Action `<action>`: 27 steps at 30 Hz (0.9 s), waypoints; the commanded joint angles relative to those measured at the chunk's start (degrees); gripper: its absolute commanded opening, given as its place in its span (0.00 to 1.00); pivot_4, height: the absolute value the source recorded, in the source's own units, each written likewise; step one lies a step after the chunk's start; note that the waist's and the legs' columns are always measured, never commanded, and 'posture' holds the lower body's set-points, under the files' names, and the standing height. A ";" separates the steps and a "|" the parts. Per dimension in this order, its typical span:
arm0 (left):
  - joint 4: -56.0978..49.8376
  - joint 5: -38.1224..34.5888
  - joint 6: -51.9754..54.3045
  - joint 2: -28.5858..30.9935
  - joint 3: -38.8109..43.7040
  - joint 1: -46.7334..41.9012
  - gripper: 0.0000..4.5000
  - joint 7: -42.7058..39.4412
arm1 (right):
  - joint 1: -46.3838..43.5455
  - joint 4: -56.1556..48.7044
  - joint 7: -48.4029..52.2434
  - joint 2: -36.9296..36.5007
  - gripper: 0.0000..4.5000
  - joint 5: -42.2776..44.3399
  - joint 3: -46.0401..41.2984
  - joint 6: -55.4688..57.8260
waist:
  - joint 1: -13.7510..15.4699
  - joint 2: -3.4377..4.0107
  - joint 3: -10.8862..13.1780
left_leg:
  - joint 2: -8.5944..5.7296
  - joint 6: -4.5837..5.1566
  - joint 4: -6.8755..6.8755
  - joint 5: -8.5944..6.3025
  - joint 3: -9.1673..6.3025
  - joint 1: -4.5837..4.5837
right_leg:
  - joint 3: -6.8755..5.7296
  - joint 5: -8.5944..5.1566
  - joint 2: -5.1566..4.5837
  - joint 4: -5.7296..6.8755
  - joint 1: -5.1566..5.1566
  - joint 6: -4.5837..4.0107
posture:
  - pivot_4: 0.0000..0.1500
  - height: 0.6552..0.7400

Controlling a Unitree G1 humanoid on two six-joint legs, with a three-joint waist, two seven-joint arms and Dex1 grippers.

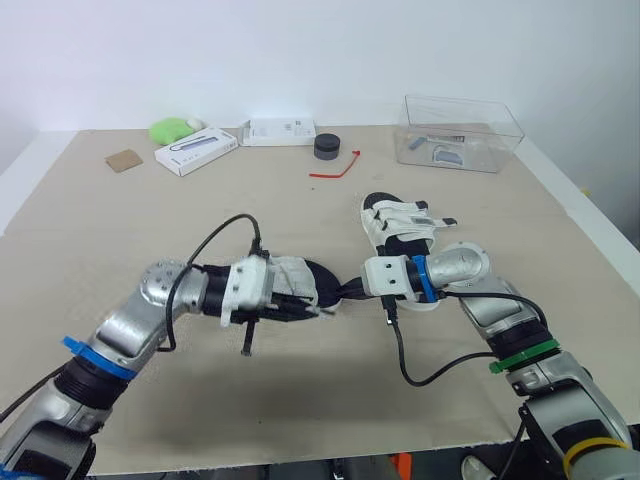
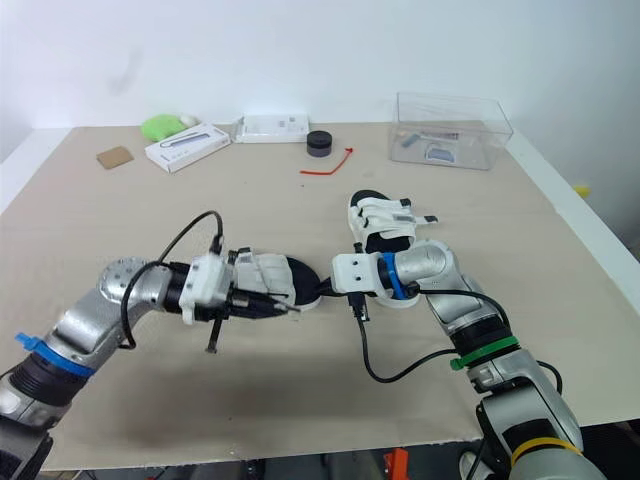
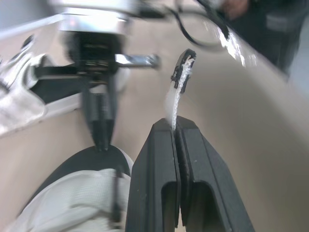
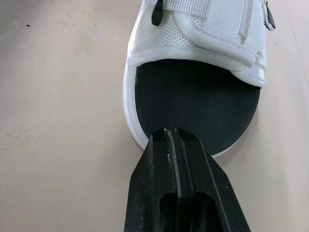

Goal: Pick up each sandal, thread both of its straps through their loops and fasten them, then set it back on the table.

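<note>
**Left gripper pinching one sandal's strap**

I am watching the left gripper [image 3: 176, 126] pinching the strap [image 3: 177, 87] with its fingers fully closed. The right gripper [image 4: 173, 133] is resting its shut fingertips on the toe of the sandal [image 4: 193, 96], which is lying between them at the middle of the table [image 1: 300, 200].

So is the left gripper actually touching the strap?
Touching. The left wrist view shows the white strap pinched between the left gripper's shut fingers, with its dark tip sticking out beyond them.

A wide beige counter [image 1: 120, 230] is stretching back toward a plain white wall [image 1: 300, 50]; a white border [image 1: 22, 170] is running along the counter's left and right sides; soft, even light is falling across its matte surface.
</note>
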 commanded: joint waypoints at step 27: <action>23.24 4.44 12.98 -12.30 12.31 -8.87 0.00 5.99 | 0.86 0.69 -0.02 -1.99 0.00 -2.04 0.37 1.13 | -0.26 -0.01 0.00 | -0.20 -0.04 0.02 0.02 -0.03 -0.02 | 0.05 0.05 -0.04 0.02 0.00 0.02 | 1.00 1.00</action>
